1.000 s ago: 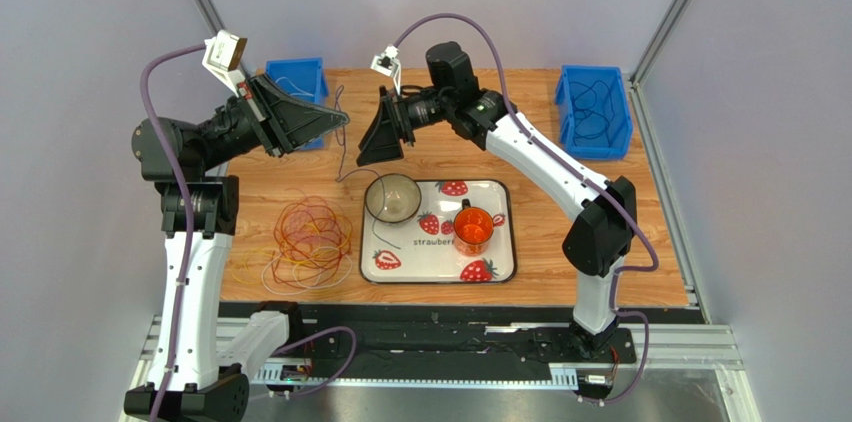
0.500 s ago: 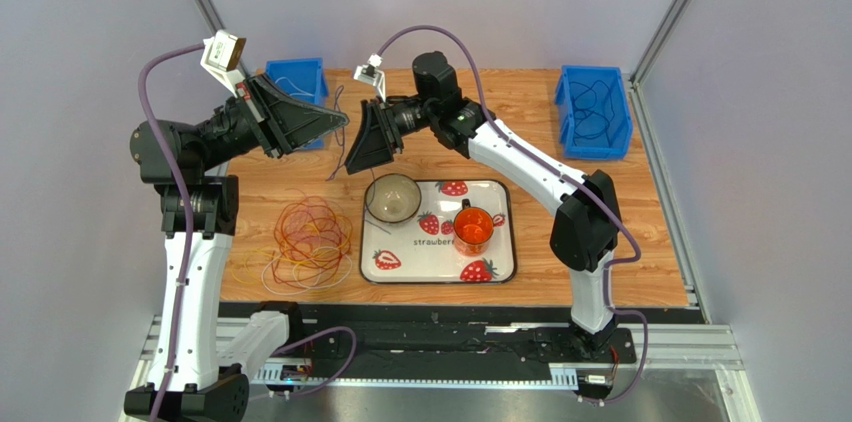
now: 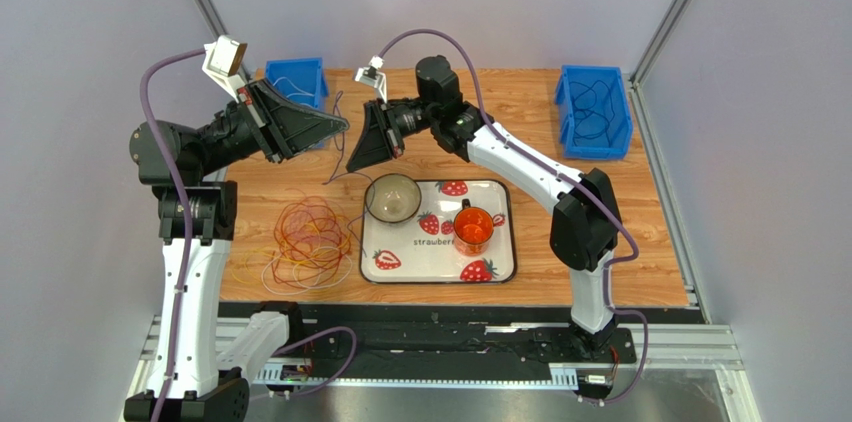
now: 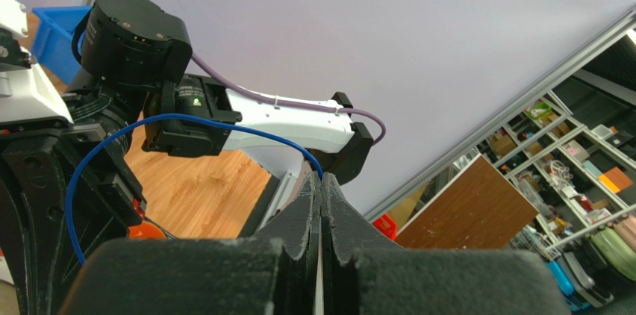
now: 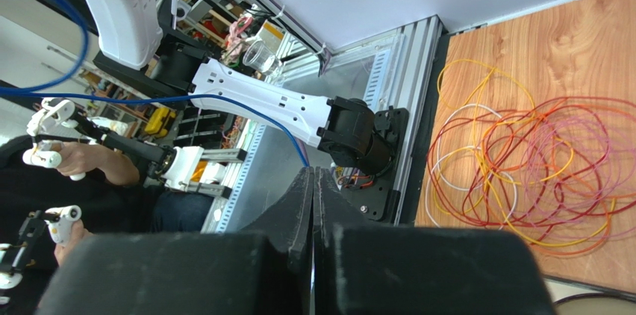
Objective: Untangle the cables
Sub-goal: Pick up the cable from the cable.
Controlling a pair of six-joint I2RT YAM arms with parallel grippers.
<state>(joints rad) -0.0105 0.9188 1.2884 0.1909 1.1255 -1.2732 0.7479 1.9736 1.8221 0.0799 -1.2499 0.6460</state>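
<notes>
A tangled pile of cables (image 3: 310, 237) in yellow, orange, red, white and pink lies on the wooden table left of the tray; it also shows in the right wrist view as cables (image 5: 522, 158). A thin blue cable (image 4: 186, 119) hangs in the air between both grippers. My left gripper (image 3: 343, 123) is raised over the back of the table and is shut on one end of it (image 4: 322, 177). Just to its right, my right gripper (image 3: 352, 166) points left and is shut on the same blue cable (image 5: 254, 117), which enters its tips (image 5: 313, 169).
A strawberry-print tray (image 3: 500, 267) holds a glass bowl (image 3: 392, 197) and an orange cup (image 3: 472, 225). A blue bin (image 3: 297, 80) stands at the back left with a thin cable inside. Another blue bin (image 3: 595, 112) at the back right holds dark cables.
My right gripper moved left toward the left gripper and went from open to shut on the blue cable. The left gripper stayed shut and hardly moved.
</notes>
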